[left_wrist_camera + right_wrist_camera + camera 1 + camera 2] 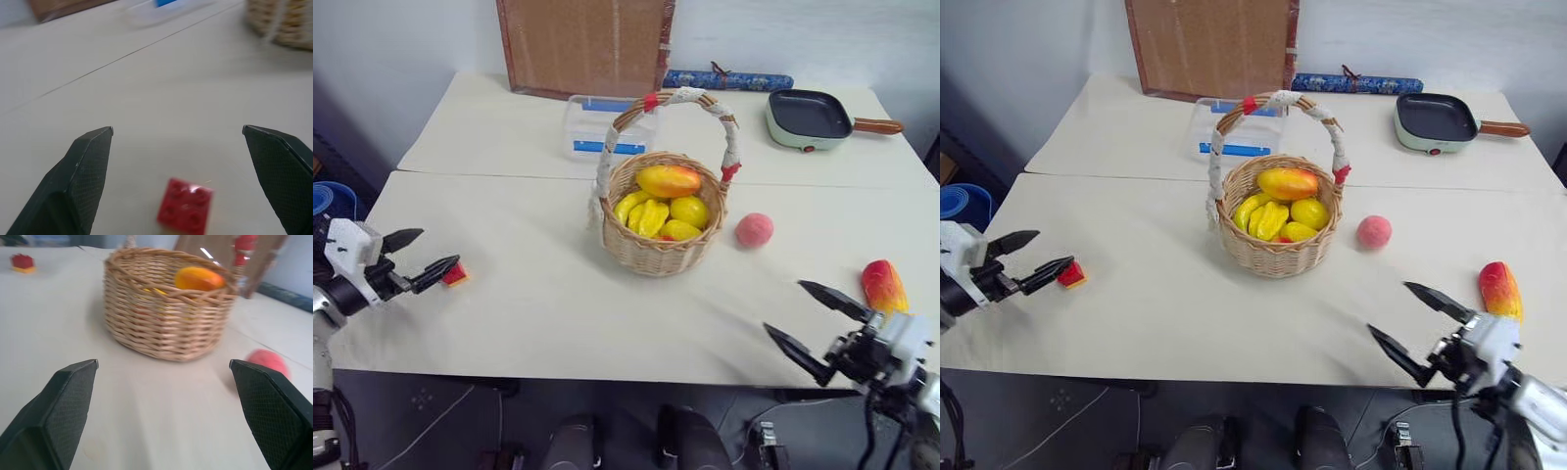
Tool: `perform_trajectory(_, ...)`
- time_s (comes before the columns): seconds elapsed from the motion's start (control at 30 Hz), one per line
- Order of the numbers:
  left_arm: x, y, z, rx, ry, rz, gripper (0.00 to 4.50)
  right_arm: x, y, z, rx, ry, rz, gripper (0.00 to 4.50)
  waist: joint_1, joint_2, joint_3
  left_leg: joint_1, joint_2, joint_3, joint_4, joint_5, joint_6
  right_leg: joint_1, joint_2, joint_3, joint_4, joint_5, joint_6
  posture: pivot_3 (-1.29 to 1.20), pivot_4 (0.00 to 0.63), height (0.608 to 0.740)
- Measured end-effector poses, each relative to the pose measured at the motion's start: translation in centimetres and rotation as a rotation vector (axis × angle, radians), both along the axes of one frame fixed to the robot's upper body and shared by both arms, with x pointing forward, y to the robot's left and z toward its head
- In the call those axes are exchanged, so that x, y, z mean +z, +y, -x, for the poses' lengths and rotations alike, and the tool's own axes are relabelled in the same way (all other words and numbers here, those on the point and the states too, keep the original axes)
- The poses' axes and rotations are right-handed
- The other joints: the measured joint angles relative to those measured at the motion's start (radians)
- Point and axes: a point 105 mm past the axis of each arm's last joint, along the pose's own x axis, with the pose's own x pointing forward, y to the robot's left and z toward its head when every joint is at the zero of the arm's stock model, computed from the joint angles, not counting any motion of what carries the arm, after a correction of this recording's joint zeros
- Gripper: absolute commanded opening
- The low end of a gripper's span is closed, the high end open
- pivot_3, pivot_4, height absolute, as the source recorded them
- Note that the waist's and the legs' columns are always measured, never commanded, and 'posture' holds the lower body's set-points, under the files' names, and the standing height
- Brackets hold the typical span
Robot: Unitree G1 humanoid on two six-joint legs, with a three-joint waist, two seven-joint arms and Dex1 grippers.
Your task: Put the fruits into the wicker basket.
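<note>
Both my end effectors, left [418, 255] and right [806, 321], are spread wide and grasp nothing. The basket [658, 253] already carries yellow fruit. The peach [754, 230] beside it and the mango [883, 285] near my right still lie on the counter [538, 294].

Even, soft indoor light, fairly bright; table [558, 294] reads pale cream w/ no hard glare. Basket [658, 250] throws a faint soft shadow toward the near side, so light seems overhead/behind. Head views sharp except for the blurred right gripper and arm; room goes dark at far left edge. Left wrist view: fingers [83, 181] crisp-ish, brick [186, 205] slightly soft w/ small specular glint on top, background smeared, esp. basket at the corner. Right wrist view: basket weave mildly blurred, peach [268, 363] out of focus.
</note>
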Motion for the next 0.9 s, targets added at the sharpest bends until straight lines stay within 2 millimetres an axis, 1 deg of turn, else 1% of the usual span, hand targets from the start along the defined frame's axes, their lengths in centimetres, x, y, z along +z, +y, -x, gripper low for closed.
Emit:
perform_trajectory(0.03, 0.3, -1.2, 0.6, -0.084, 0.010, -0.039, 4.46, -0.6, -1.3, 0.3, -0.056, 0.010, 0.004, 4.50, 0.000, 0.000, 0.000, 0.001, 0.000, 0.001, 0.000, 0.000, -0.001, 0.000, 0.000, 0.001, 0.000, 0.000, 0.000, 0.00, 0.150, 0.740)
perform_trajectory(0.07, 0.3, -2.0, 0.9, -0.131, 0.012, -0.059, 4.46, -0.9, -2.1, 0.5, -0.088, 0.018, 0.001, 4.50, 0.000, 0.000, 0.000, 0.003, 0.000, 0.002, 0.000, 0.000, -0.002, 0.000, -0.001, 0.003, 0.000, 0.000, 0.000, 0.00, 0.150, 0.740)
perform_trajectory(0.1, 0.4, -3.2, 1.4, -0.205, 0.009, -0.085, 4.46, -1.6, -3.0, 0.5, -0.122, 0.036, 0.006, 4.50, -0.002, 0.001, 0.000, 0.004, 0.002, 0.005, 0.000, 0.000, -0.002, 0.000, -0.002, 0.006, 0.001, 0.000, -0.001, 0.00, 0.150, 0.740)
perform_trajectory(0.13, 0.3, -4.2, 1.8, -0.264, 0.011, -0.108, 4.46, -2.3, -3.4, 0.4, -0.140, 0.054, 0.009, 4.50, -0.004, 0.001, 0.000, 0.004, 0.003, 0.006, 0.000, 0.000, -0.002, 0.000, -0.003, 0.008, 0.001, -0.001, -0.002, 0.00, 0.150, 0.740)
perform_trajectory(0.2, 0.1, -5.5, 2.4, -0.331, 0.014, -0.116, 4.46, -2.6, -3.3, -0.7, -0.153, 0.072, 0.007, 4.50, -0.023, 0.002, 0.001, 0.005, 0.005, 0.010, 0.000, 0.002, -0.003, -0.002, -0.002, 0.016, 0.002, 0.000, -0.004, 0.00, 0.150, 0.740)
perform_trajectory(0.27, 0.3, -6.8, 2.6, -0.382, 0.001, -0.113, 4.46, -2.1, -3.0, -2.6, -0.169, 0.082, 0.001, 4.50, -0.040, 0.002, 0.001, 0.006, 0.008, 0.013, 0.000, 0.004, -0.005, -0.003, 0.000, 0.019, 0.003, 0.002, -0.008, 0.00, 0.150, 0.740)
perform_trajectory(0.37, 0.9, -8.2, 2.6, -0.418, -0.022, -0.088, 4.46, -0.6, -2.2, -5.8, -0.175, 0.096, -0.023, 4.50, -0.051, 0.002, 0.001, 0.006, 0.011, 0.015, 0.000, 0.005, -0.008, -0.006, 0.001, 0.019, 0.006, 0.002, -0.008, 0.00, 0.150, 0.740)
perform_trajectory(0.4, 1.1, -8.7, 2.5, -0.424, -0.029, -0.066, 4.46, 0.3, -1.5, -7.6, -0.166, 0.102, -0.038, 4.50, -0.055, 0.002, 0.001, 0.007, 0.011, 0.016, 0.000, 0.007, -0.005, -0.006, 0.002, 0.019, 0.007, 0.002, -0.009, 0.00, 0.150, 0.740)
perform_trajectory(0.47, 1.2, -9.8, 2.4, -0.448, -0.030, -0.047, 4.46, 2.8, 0.1, -11.3, -0.150, 0.116, -0.068, 4.50, -0.062, 0.003, 0.001, 0.005, 0.012, 0.017, 0.000, 0.008, -0.004, -0.010, 0.002, 0.018, 0.011, 0.003, -0.010, 0.00, 0.150, 0.740)
perform_trajectory(0.5, 1.1, -10.2, 2.4, -0.452, -0.025, -0.041, 4.46, 3.8, 0.7, -12.8, -0.149, 0.127, -0.084, 4.50, -0.061, 0.003, 0.001, 0.005, 0.012, 0.017, 0.000, 0.008, -0.005, -0.012, 0.002, 0.018, 0.014, 0.003, -0.010, 0.00, 0.150, 0.740)
perform_trajectory(0.53, 1.1, -10.4, 2.4, -0.457, -0.022, -0.039, 4.46, 4.4, 1.1, -13.7, -0.152, 0.137, -0.091, 4.50, -0.057, 0.003, 0.001, 0.003, 0.013, 0.017, 0.000, 0.008, -0.006, -0.015, 0.004, 0.018, 0.015, 0.002, -0.011, 0.00, 0.150, 0.740)
perform_trajectory(0.63, 0.6, -10.7, 2.4, -0.452, 0.002, -0.022, 4.46, 4.6, 2.2, -16.5, -0.169, 0.227, -0.105, 4.50, -0.047, 0.003, 0.001, -0.002, 0.014, 0.018, 0.000, 0.009, -0.007, -0.021, 0.007, 0.017, 0.019, 0.001, -0.013, 0.00, 0.150, 0.740)
perform_trajectory(0.67, 0.5, -10.8, 2.3, -0.452, 0.006, -0.019, 4.46, 4.5, 2.7, -17.0, -0.166, 0.249, -0.105, 4.50, -0.044, 0.003, 0.001, -0.003, 0.014, 0.018, 0.000, 0.009, -0.007, -0.021, 0.009, 0.016, 0.019, 0.001, -0.013, 0.00, 0.150, 0.740)
perform_trajectory(0.73, 0.4, -10.8, 2.3, -0.442, 0.014, -0.012, 4.46, 4.2, 3.8, -18.5, -0.151, 0.297, -0.115, 4.50, -0.047, 0.003, 0.001, -0.004, 0.014, 0.019, 0.001, 0.009, -0.005, -0.021, 0.012, 0.015, 0.018, 0.002, -0.012, 0.00, 0.150, 0.740)
perform_trajectory(0.77, 0.3, -10.9, 2.3, -0.441, 0.016, -0.011, 4.46, 4.1, 4.8, -19.5, -0.136, 0.325, -0.117, 4.50, -0.049, 0.003, 0.001, -0.004, 0.013, 0.022, 0.002, 0.009, -0.003, -0.021, 0.012, 0.014, 0.016, 0.003, -0.010, 0.00, 0.150, 0.740)
perform_trajectory(0.83, 0.4, -11.2, 2.5, -0.448, 0.013, -0.015, 4.46, 3.9, 6.0, -20.8, -0.124, 0.364, -0.103, 4.50, -0.053, 0.002, 0.001, -0.004, 0.013, 0.024, 0.003, 0.008, -0.002, -0.021, 0.012, 0.015, 0.015, 0.004, -0.008, 0.00, 0.150, 0.740)
perform_trajectory(0.9, 0.4, -11.4, 2.6, -0.450, 0.013, -0.016, 4.46, 3.2, 6.5, -21.6, -0.129, 0.394, -0.083, 4.50, -0.053, 0.002, 0.001, -0.004, 0.013, 0.025, 0.003, 0.009, -0.002, -0.021, 0.012, 0.015, 0.015, 0.004, -0.008, 0.00, 0.150, 0.740)
